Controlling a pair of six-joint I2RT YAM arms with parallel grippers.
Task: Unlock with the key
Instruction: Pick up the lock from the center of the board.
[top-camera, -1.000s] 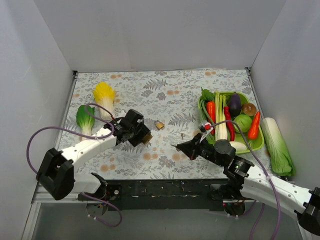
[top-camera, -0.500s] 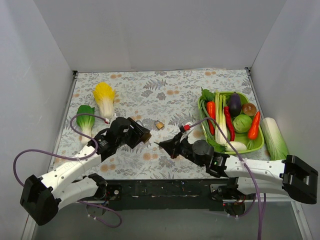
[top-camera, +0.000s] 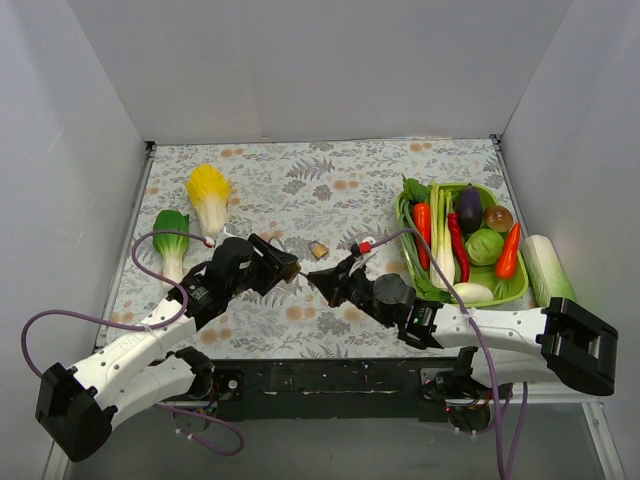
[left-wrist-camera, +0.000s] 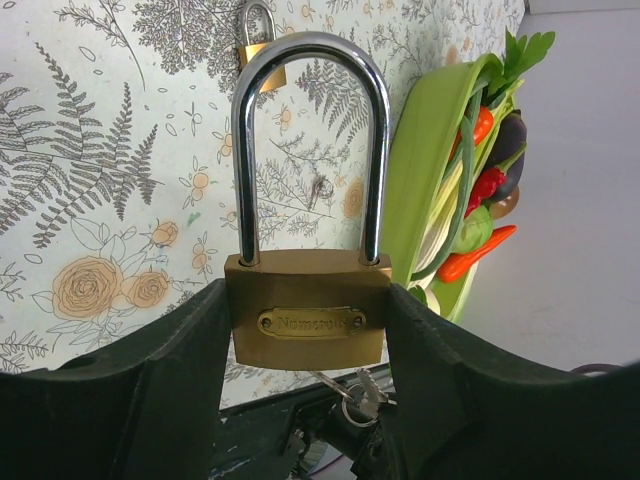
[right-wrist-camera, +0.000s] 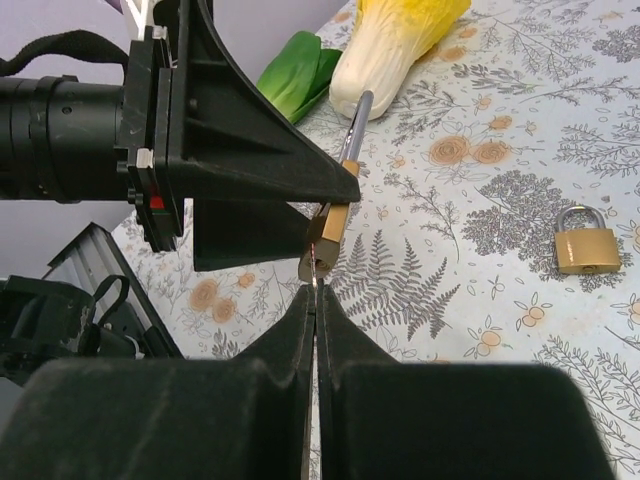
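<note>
Gripping the brass padlock (left-wrist-camera: 306, 305) by its body, your left gripper (top-camera: 283, 268) holds it off the table (top-camera: 330, 180). Your right gripper (right-wrist-camera: 314, 292) is clamped on the key (left-wrist-camera: 342, 385), whose tip is at the lock's underside. Your green tray (top-camera: 520, 287) holds an eggplant (top-camera: 470, 208), a carrot (top-camera: 509, 252) and a leek (top-camera: 440, 240).

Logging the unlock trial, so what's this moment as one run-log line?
left jaws: clamped on big padlock, shackle closed | right jaws: shut on key, tip at padlock underside | small padlock: lying apart

The right gripper (top-camera: 318, 279) has swung left across the table, bringing its key (left-wrist-camera: 352, 388) seemingly up against the padlock (left-wrist-camera: 307, 322); the left arm (top-camera: 150, 345) has risen higher.
</note>
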